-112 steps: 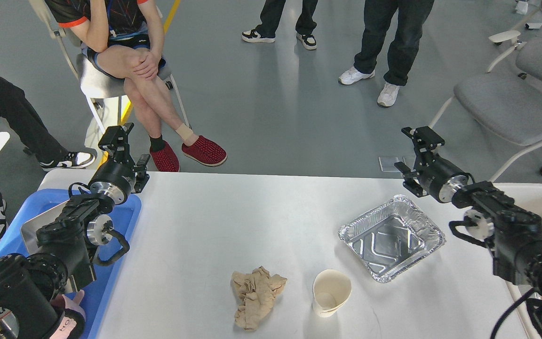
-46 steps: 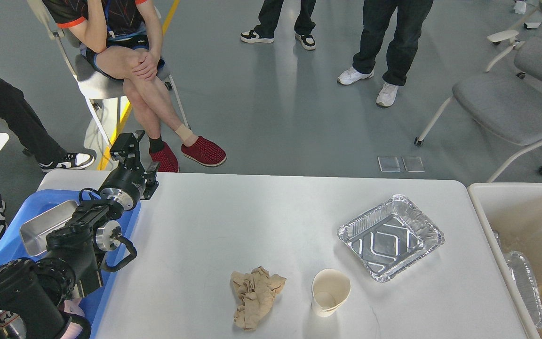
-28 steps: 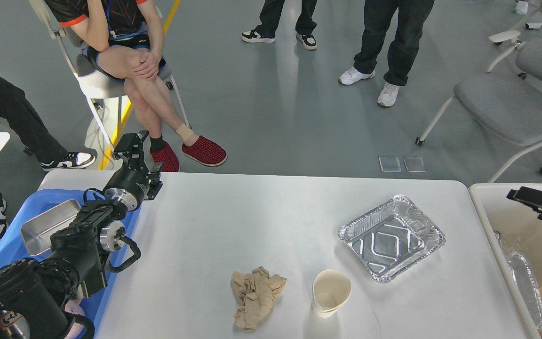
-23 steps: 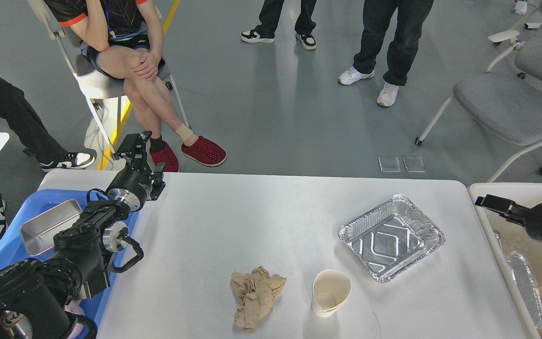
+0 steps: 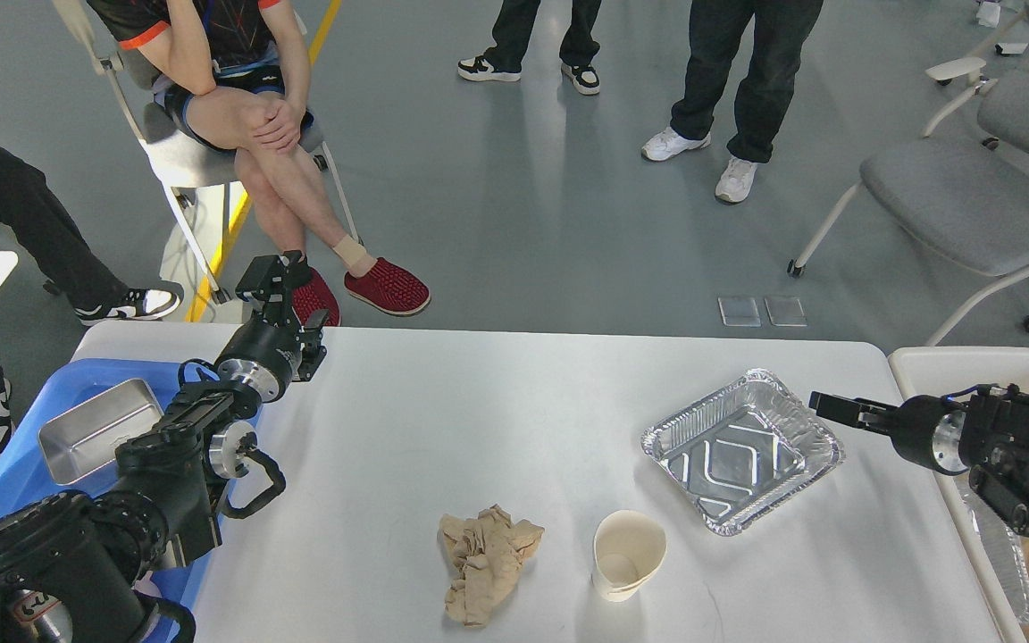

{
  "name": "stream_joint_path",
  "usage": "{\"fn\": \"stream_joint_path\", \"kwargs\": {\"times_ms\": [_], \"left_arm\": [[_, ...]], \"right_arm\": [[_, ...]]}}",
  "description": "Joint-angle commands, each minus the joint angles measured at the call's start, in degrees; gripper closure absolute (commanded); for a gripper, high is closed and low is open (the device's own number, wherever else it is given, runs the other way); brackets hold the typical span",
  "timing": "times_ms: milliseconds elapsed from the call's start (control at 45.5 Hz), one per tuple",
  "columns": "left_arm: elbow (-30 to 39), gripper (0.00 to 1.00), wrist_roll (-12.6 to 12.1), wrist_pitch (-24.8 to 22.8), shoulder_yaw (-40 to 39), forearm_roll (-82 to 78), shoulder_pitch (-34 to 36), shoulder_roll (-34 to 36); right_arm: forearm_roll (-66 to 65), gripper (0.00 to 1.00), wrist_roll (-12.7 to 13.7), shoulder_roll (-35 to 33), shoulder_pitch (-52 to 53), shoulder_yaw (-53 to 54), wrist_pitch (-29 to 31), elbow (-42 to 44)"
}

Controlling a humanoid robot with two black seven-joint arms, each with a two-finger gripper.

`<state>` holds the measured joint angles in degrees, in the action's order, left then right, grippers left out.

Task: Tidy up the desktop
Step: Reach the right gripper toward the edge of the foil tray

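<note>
The white desktop (image 5: 479, 420) holds a square foil tray (image 5: 740, 451) at the right, a paper cup (image 5: 627, 554) standing near the front, and a crumpled brown paper wad (image 5: 485, 563) left of the cup. My left gripper (image 5: 275, 272) is raised over the table's far left edge and holds nothing that I can see. My right gripper (image 5: 827, 404) points left, close to the foil tray's right corner. Both grippers are dark; the left one is open, and the right one's fingers cannot be told apart.
A blue tray (image 5: 10, 473) with a metal tin (image 5: 95, 430) sits at the left edge under my left arm. An off-white bin (image 5: 970, 362) stands at the right with foil and paper inside. People and chairs are beyond the table.
My right arm left the view, then came back in from the right over the bin and reached left to the foil tray's corner. My left gripper drifted right along the far edge.
</note>
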<state>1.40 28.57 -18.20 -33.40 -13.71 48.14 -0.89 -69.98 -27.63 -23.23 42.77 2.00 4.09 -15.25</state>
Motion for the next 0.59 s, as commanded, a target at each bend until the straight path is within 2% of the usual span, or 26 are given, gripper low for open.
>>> {"fn": "stream_joint_path", "kwargs": {"times_ms": [0, 242, 417, 527, 571], "left_arm": [[0.0, 0.03, 0.0, 0.0, 0.0, 0.0, -0.1, 0.0], [0.0, 0.03, 0.5, 0.0, 0.0, 0.0, -0.2, -0.1], [0.0, 0.03, 0.5, 0.1, 0.0, 0.1, -0.2, -0.1], [0.0, 0.03, 0.5, 0.1, 0.0, 0.0, -0.2, -0.1], [0.0, 0.03, 0.5, 0.1, 0.1, 0.0, -0.2, -0.1]], "right_arm": [[0.0, 0.0, -0.2, 2.1, 0.0, -1.3, -1.7, 1.6], [0.0, 0.0, -0.2, 4.7, -0.1, -3.0, -1.9, 2.7], [0.3, 0.0, -0.2, 9.1, -0.1, -3.0, -1.9, 8.4], [0.4, 0.05, -0.1, 10.6, -0.5, -3.1, -1.9, 11.0], [0.4, 0.1, -0.1, 10.8, -0.6, -3.1, -1.9, 11.2]]}}
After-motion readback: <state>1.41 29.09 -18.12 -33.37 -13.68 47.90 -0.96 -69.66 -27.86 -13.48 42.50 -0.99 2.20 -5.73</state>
